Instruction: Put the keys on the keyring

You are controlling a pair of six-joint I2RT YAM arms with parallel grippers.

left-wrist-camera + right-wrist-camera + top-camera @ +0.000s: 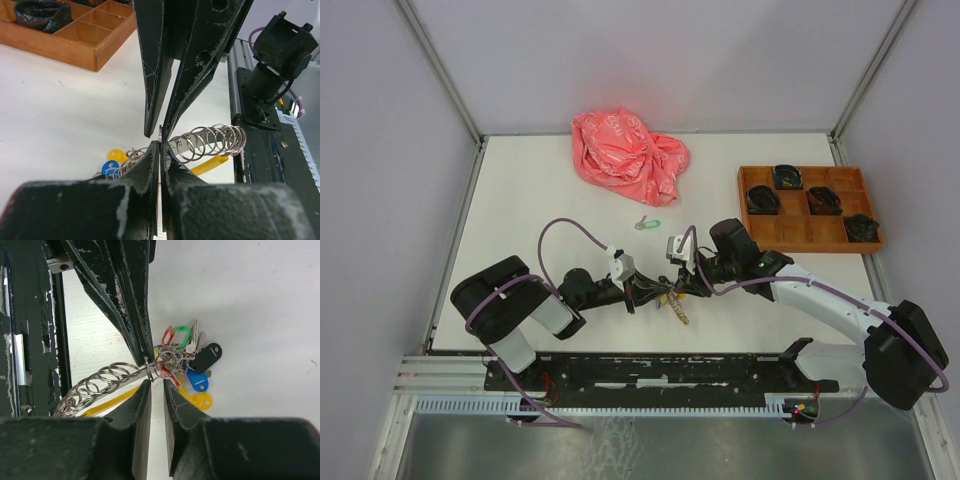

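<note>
At the table's middle my two grippers meet tip to tip. My left gripper (160, 145) is shut on a thin silver keyring (149, 369) joined to a bunch of keys (186, 356) with red, green, black, blue and yellow tags. In the right wrist view my right gripper (157, 385) stands just below that ring, its jaws a little apart with nothing between them. A chain of linked rings (211, 140) hangs off to the side over a yellow tool (212, 163). One green-tagged key (646, 224) lies alone on the table, beyond both grippers.
A crumpled pink bag (628, 147) lies at the back of the table. A wooden compartment tray (796, 233) holding black items stands at the right. The metal base rail (650, 368) runs along the near edge.
</note>
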